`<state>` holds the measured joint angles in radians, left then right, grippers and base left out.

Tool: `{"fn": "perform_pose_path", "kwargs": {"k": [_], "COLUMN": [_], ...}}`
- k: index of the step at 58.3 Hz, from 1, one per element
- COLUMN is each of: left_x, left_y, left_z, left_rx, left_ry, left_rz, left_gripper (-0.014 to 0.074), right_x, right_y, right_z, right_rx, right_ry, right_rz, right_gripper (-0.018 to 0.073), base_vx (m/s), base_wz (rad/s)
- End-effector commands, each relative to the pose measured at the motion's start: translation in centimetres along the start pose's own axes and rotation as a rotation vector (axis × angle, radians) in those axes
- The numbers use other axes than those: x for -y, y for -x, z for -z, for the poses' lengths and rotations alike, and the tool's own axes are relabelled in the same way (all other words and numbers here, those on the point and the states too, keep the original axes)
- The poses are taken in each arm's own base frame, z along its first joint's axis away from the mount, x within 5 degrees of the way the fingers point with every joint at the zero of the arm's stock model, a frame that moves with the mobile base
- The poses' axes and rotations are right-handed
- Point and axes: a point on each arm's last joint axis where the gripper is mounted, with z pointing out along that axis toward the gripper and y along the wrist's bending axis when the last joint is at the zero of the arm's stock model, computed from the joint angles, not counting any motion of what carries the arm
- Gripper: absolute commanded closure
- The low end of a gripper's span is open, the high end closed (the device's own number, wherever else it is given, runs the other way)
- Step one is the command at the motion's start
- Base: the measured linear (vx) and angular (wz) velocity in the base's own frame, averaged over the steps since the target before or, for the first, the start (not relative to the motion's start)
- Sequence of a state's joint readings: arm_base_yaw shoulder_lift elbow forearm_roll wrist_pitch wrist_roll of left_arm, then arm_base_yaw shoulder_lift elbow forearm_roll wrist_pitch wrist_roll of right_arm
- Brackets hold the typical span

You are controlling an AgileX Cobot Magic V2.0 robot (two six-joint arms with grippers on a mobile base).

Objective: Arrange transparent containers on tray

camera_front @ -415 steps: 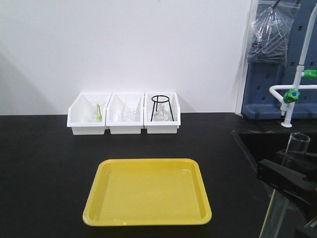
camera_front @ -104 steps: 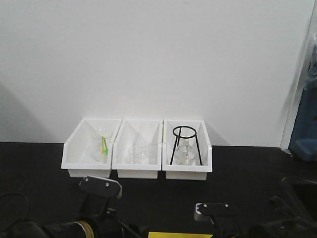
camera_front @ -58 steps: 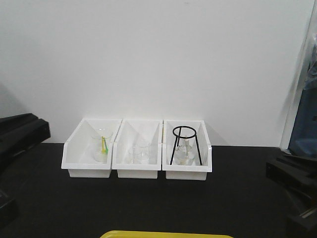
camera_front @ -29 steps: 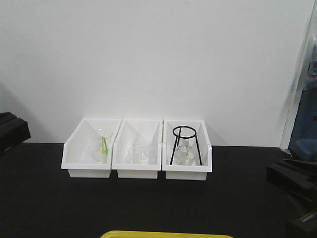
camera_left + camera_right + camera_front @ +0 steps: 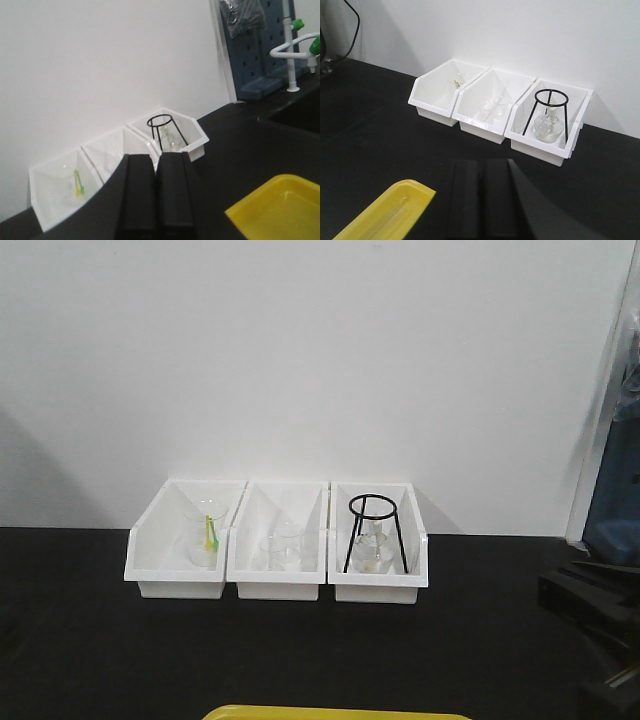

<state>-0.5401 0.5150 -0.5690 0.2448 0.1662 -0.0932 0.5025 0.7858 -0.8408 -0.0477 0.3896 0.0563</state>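
Observation:
Only the rim of the yellow tray [image 5: 335, 711] shows at the bottom of the front view. One corner of the tray [image 5: 285, 200] lies to the lower right of my left gripper [image 5: 157, 159], which is shut with nothing between its black fingers. My right gripper [image 5: 481, 164] is shut and empty too, with the tray [image 5: 380, 215] at its lower left. A faint glassy streak [image 5: 395, 205] lies along the tray's inside; I cannot tell whether it is a clear test tube. No other test tube shows plainly.
Three white open-front bins stand against the wall: the left bin [image 5: 175, 578] holds a beaker with a green-yellow stick, the middle bin [image 5: 276, 586] small beakers, the right bin [image 5: 378, 590] a black tripod [image 5: 372, 530] over a flask [image 5: 549, 127]. A tap [image 5: 295, 45] and sink [image 5: 295, 112] lie to the right.
The left arm's dark shape at the left edge of the front view has drawn back out of sight. The right arm's dark part stays at the right edge.

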Motion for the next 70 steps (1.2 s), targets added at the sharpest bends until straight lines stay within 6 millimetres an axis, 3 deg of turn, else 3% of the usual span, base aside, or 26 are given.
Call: {"fn": "perform_pose_path", "kwargs": {"k": [1,15,27,70], "left_x": [-0.3,-0.3,0.3,0.2], "left_y": [-1.4,-10.1,-16.6,-16.4], "left_z": [1.6,5.5,5.3,5.3], "left_rx": [0.070,0.039,-0.003,-0.013], "left_ry": [0.054,0.301,0.376,0.392], "left_rz": [0.028,0.029,0.158,0.114], "left_gripper": [0.0587,0.0587,0.0587,0.0587], "right_x": [0.1,0.1,0.1,0.1], "right_y": [1.6,1.6,1.5,1.5], "right_z": [0.6,0.6,0.6,0.6], "right_rx": [0.112,0.112,0.103,0.098], "right_ry": [-0.003,-0.003,-0.004,-0.004], "right_rz": [0.011,0.011,0.011,0.011], "right_gripper": [0.0560,0.0560,0.0560,0.0560], "base_vx": [0.00,0.00,0.00,0.00], "base_wz": [0.00,0.00,0.00,0.00]}}
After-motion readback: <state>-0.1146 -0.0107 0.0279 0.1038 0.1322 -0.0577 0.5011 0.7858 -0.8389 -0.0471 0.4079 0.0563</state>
